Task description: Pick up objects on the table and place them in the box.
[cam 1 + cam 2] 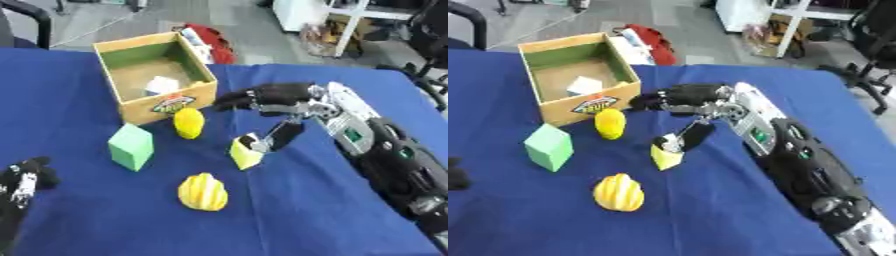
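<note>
- Blue-clothed surface; grey floor behind, with a white shelf frame and a red bag past the far edge.
- Open cardboard box at far left-centre, green inner walls, printed label on front; small white-and-blue item lying inside on the bottom.
- Right hand in from the right, stretched over the surface just right of the box; fingers extended toward the box's front corner, thumb pointing down.
- Thumb tip at the top of a small yellow cube-like block in view, not pinching it; cannot tell if block is touched or not. Block resting on the cloth, tilted.
- Yellow lemon-shaped object just in front of the box, upright, apart from the hand.
- Green block left of the lemon shape, standing on the cloth.
- Yellow ridged rounded object nearest the camera, centre, well apart from the rest.
- Left hand at lower left edge, idle, holding nothing; finger pose not readable.
</note>
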`<action>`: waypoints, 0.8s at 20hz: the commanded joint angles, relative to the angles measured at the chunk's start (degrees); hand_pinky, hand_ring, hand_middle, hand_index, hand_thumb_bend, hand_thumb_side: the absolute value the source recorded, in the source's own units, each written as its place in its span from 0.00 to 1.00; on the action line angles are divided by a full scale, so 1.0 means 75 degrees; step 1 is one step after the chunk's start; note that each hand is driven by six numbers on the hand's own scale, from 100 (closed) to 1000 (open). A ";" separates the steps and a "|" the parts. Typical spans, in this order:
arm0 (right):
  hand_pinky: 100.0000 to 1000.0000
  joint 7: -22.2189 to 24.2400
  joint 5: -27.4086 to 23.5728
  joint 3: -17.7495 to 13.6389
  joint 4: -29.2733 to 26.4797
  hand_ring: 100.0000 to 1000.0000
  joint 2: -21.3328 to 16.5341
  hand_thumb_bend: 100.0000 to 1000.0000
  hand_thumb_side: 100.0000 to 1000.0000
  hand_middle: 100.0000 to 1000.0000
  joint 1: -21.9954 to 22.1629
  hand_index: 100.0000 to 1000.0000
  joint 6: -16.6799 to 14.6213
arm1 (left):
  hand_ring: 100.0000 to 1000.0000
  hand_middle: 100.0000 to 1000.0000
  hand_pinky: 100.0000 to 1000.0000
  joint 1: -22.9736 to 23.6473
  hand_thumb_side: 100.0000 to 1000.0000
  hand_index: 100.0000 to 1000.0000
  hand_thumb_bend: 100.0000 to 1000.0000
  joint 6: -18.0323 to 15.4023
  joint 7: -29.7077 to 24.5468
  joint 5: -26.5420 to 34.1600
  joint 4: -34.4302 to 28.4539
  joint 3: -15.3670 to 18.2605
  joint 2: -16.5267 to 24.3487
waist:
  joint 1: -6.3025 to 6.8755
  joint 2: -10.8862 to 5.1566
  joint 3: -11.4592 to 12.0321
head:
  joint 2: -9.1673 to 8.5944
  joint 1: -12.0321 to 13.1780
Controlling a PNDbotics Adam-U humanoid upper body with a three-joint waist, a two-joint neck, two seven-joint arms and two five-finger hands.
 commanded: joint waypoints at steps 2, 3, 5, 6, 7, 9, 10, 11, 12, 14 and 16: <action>0.93 0.0883 -0.0107 -0.0225 0.0071 1.00 -0.0053 0.00 0.43 0.97 0.0089 1.00 -0.0702 | 0.51 0.48 0.60 -0.0066 0.71 0.69 0.00 -0.0002 0.0031 -0.0037 -0.0079 0.0035 0.0137 | 0.0098 -0.0162 -0.0050 | 0.0002 0.0030; 0.93 0.0859 -0.0086 -0.0254 0.0151 1.00 -0.0024 0.00 0.43 0.97 0.0117 1.00 -0.0681 | 0.51 0.48 0.60 -0.0067 0.71 0.69 0.00 0.0000 0.0031 -0.0036 -0.0079 0.0033 0.0139 | 0.0109 -0.0156 -0.0060 | 0.0004 0.0028; 0.93 0.0808 -0.0015 -0.0299 0.0341 1.00 0.0034 0.00 0.44 0.97 0.0133 1.00 -0.0653 | 0.51 0.48 0.60 -0.0076 0.70 0.69 0.00 0.0001 0.0027 -0.0037 -0.0080 0.0026 0.0139 | 0.0129 -0.0144 -0.0073 | 0.0001 0.0019; 0.93 0.0782 0.0027 -0.0318 0.0438 1.00 0.0060 0.00 0.45 0.97 0.0124 1.00 -0.0648 | 0.51 0.48 0.60 -0.0082 0.70 0.69 0.00 0.0001 0.0026 -0.0037 -0.0082 0.0025 0.0138 | 0.0140 -0.0136 -0.0076 | -0.0002 0.0022; 0.93 0.0755 0.0069 -0.0331 0.0529 1.00 0.0085 0.00 0.45 0.97 0.0108 1.00 -0.0651 | 0.51 0.48 0.60 -0.0087 0.70 0.69 0.00 0.0001 0.0026 -0.0037 -0.0083 0.0024 0.0138 | 0.0148 -0.0130 -0.0075 | -0.0007 0.0024; 0.92 0.0709 0.0163 -0.0352 0.0733 1.00 0.0143 0.00 0.47 0.96 0.0062 1.00 -0.0655 | 0.51 0.48 0.60 -0.0096 0.70 0.69 0.00 0.0004 0.0029 -0.0036 -0.0085 0.0024 0.0138 | 0.0166 -0.0115 -0.0071 | -0.0021 0.0019; 0.92 0.0685 0.0215 -0.0366 0.0849 1.00 0.0180 0.00 0.47 0.96 0.0040 1.00 -0.0654 | 0.51 0.48 0.60 -0.0101 0.70 0.69 0.00 0.0004 0.0030 -0.0036 -0.0086 0.0022 0.0138 | 0.0173 -0.0110 -0.0068 | -0.0025 0.0012; 0.92 0.0655 0.0258 -0.0384 0.0957 1.00 0.0216 0.00 0.46 0.96 0.0026 1.00 -0.0655 | 0.51 0.48 0.60 -0.0106 0.70 0.69 0.00 0.0005 0.0030 -0.0035 -0.0088 0.0021 0.0135 | 0.0179 -0.0106 -0.0067 | -0.0028 0.0008; 0.91 0.0617 0.0303 -0.0418 0.1070 1.00 0.0258 0.00 0.46 0.95 0.0019 1.00 -0.0647 | 0.51 0.48 0.60 -0.0111 0.70 0.69 0.00 0.0006 0.0031 -0.0034 -0.0089 0.0020 0.0132 | 0.0188 -0.0101 -0.0068 | -0.0039 0.0009; 0.91 0.0541 0.0399 -0.0480 0.1259 1.00 0.0332 0.00 0.47 0.95 0.0005 1.00 -0.0638 | 0.51 0.48 0.60 -0.0117 0.70 0.69 0.00 0.0008 0.0031 -0.0035 -0.0090 0.0019 0.0130 | 0.0201 -0.0093 -0.0069 | -0.0055 0.0012; 0.91 0.0481 0.0512 -0.0534 0.1449 1.00 0.0397 0.00 0.48 0.95 -0.0019 1.00 -0.0620 | 0.51 0.48 0.60 -0.0119 0.70 0.69 0.00 0.0009 0.0033 -0.0034 -0.0091 0.0019 0.0128 | 0.0210 -0.0088 -0.0066 | -0.0059 -0.0001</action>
